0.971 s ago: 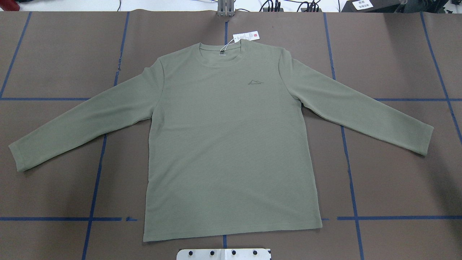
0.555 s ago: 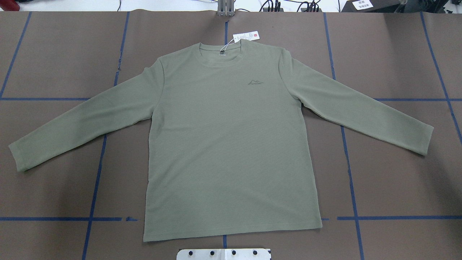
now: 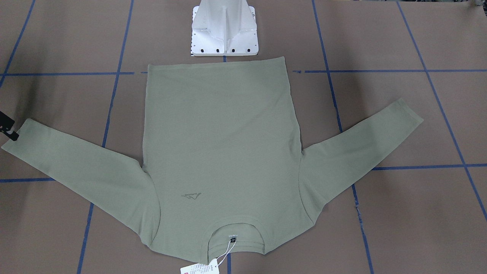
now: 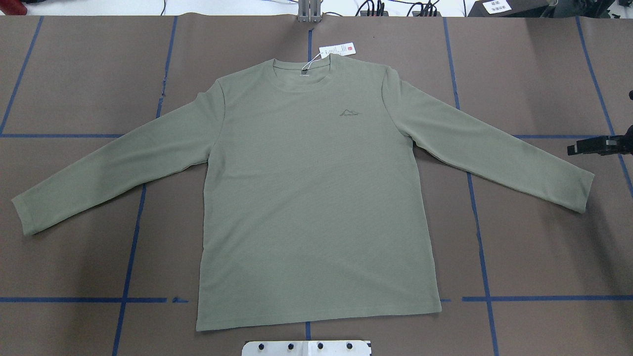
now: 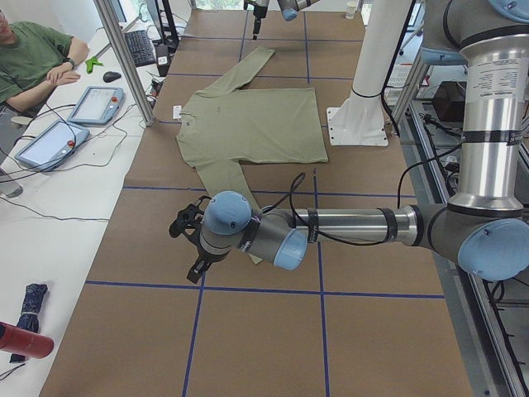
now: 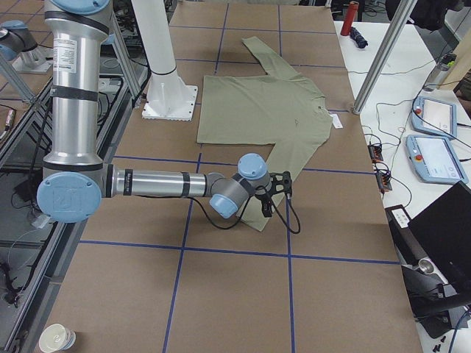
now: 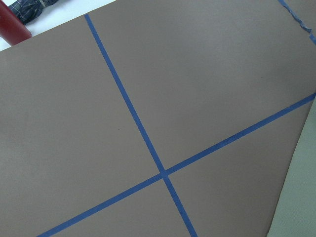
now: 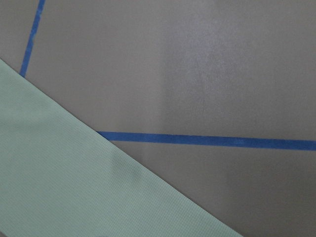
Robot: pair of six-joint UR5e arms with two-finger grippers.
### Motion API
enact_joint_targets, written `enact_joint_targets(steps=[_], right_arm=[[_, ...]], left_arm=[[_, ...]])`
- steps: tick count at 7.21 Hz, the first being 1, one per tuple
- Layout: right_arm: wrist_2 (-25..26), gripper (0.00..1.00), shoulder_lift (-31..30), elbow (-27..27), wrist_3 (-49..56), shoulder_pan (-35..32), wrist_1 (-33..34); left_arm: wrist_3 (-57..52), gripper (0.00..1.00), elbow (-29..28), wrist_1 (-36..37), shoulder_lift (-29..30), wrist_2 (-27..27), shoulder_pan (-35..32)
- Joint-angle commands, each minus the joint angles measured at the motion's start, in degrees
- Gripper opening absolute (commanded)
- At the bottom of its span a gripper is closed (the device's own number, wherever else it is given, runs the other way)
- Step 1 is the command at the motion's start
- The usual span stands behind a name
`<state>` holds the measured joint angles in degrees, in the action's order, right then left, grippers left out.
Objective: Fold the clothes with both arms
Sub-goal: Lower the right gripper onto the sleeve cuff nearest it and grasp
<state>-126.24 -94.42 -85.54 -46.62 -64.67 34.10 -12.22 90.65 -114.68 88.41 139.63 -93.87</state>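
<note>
Jaws open — right gripper (image 4: 573, 148) hangs near the shirt (image 4: 316, 198) — spread flat

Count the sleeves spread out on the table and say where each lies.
2. The left-side sleeve angles out from the shirt toward the robot's left; the right-side sleeve toward its right. Both lie flat on the table, fully in view.

The green knit shirt (image 8: 64, 177) fills the corner toward 7 o'clock, its straight edge slanting from 9 to 5. Above it lies the brown table cover (image 8: 197, 64), crossed by a blue tape line (image 8: 207, 140) running toward 3 o'clock, with a second strip (image 8: 32, 39) at 11.
</note>
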Motion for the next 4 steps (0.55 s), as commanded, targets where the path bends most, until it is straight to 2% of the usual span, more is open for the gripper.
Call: enact_joint_targets(steps=[1,4], right_arm=[[1.5,0.89,0.0,6.7,-3.4,2.4,-7.9],[1.9,0.88,-1.2,8.0,-3.3,2.3,-7.9]], left_arm=[[0.0,1.00,0.1,0.0,-0.1,0.0,0.0],[-0.1,1.00,0.2,0.0,-0.1,0.0,-0.1]])
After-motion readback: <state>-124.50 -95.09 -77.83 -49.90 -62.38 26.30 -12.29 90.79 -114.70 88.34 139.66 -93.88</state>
